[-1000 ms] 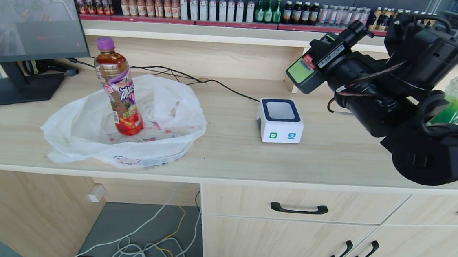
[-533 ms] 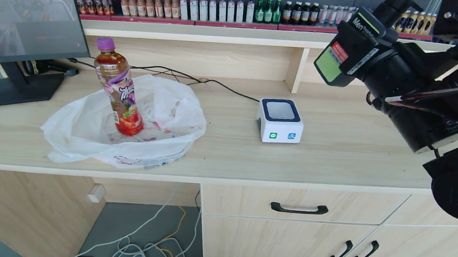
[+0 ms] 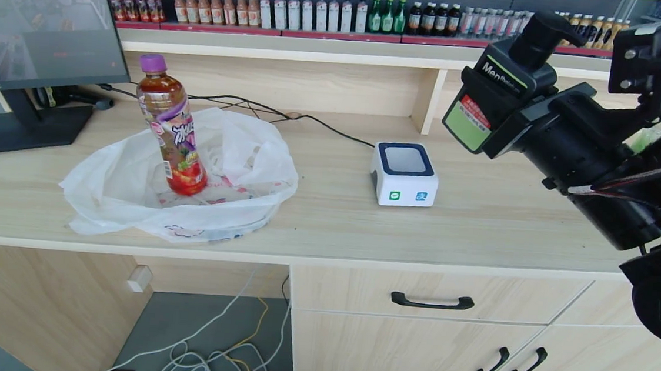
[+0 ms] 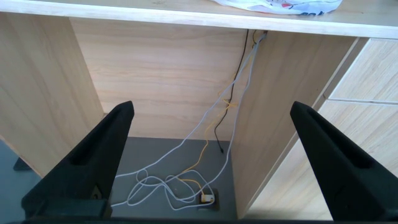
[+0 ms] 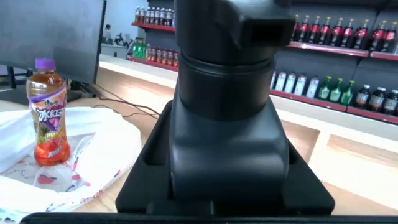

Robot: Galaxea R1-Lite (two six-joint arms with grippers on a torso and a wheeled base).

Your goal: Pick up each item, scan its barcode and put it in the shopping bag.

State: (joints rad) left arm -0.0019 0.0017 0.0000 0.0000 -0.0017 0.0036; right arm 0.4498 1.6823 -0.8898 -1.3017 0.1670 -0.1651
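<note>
A black bottle (image 3: pixel 490 101) with a green label hangs tilted in the air, above and to the right of the white scanner box (image 3: pixel 403 173). My right gripper (image 3: pixel 534 131) is shut on it, and its fingers are at the bottle's sides. A tea bottle (image 3: pixel 168 128) with a purple cap stands upright in the white shopping bag (image 3: pixel 112 192) at the counter's left; the tea bottle (image 5: pixel 48 121) also appears in the right wrist view. My left gripper (image 4: pixel 211 115) is open and holds nothing, in front of the counter edge facing the open bay with cables.
A monitor (image 3: pixel 37 15) on a black stand sits at the far left, with cables running behind the bag to the scanner. A raised shelf ledge (image 3: pixel 294 53) lines the back. Drawers with black handles (image 3: pixel 431 301) sit under the counter.
My right arm carried the black bottle up and to the right, then brought it back down a little toward the scanner, turning it a little more upright. Bag, tea bottle and scanner stayed put.
</note>
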